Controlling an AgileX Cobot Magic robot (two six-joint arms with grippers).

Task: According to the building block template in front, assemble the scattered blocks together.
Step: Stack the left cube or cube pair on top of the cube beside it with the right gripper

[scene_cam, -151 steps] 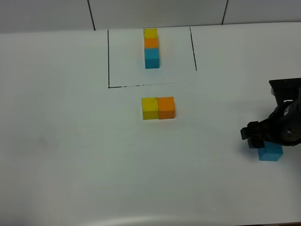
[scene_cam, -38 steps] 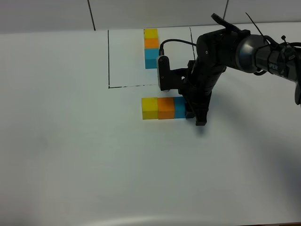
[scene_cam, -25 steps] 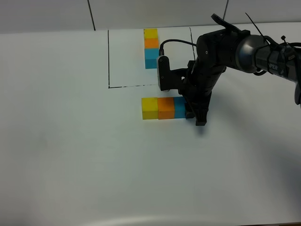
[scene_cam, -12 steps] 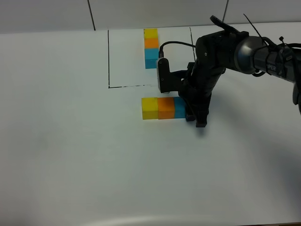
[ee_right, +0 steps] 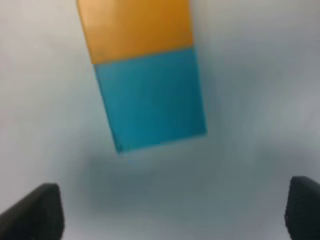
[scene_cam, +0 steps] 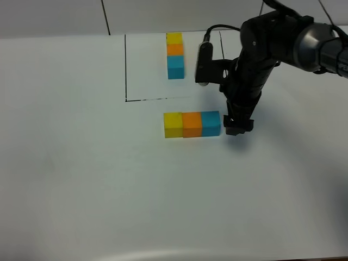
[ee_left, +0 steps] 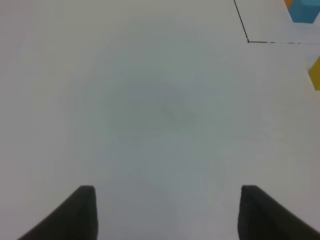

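The scattered blocks lie joined in a row at mid-table: yellow (scene_cam: 173, 124), orange (scene_cam: 192, 124) and teal-blue (scene_cam: 211, 123). Behind them, the building block template (scene_cam: 175, 55) stands inside a thin black outline (scene_cam: 125, 65). My right gripper (scene_cam: 235, 126) hovers just right of the teal-blue block, open and apart from it. In the right wrist view the teal-blue block (ee_right: 150, 100) touches the orange one (ee_right: 137, 27), with my right gripper (ee_right: 170, 215) empty. My left gripper (ee_left: 165, 215) is open over bare table; the yellow block (ee_left: 315, 72) shows at that view's edge.
The white table (scene_cam: 81, 179) carries only the two block rows and the drawn outline. My right arm (scene_cam: 261, 49) reaches in from the back right, with a cable looping near the outline's right line (scene_cam: 223, 54). The template's teal-blue end (ee_left: 304, 10) shows in the left wrist view.
My right gripper has opened, let go of the teal-blue block, and lifted away to the right. The block stays against the orange one. The left gripper has not moved.
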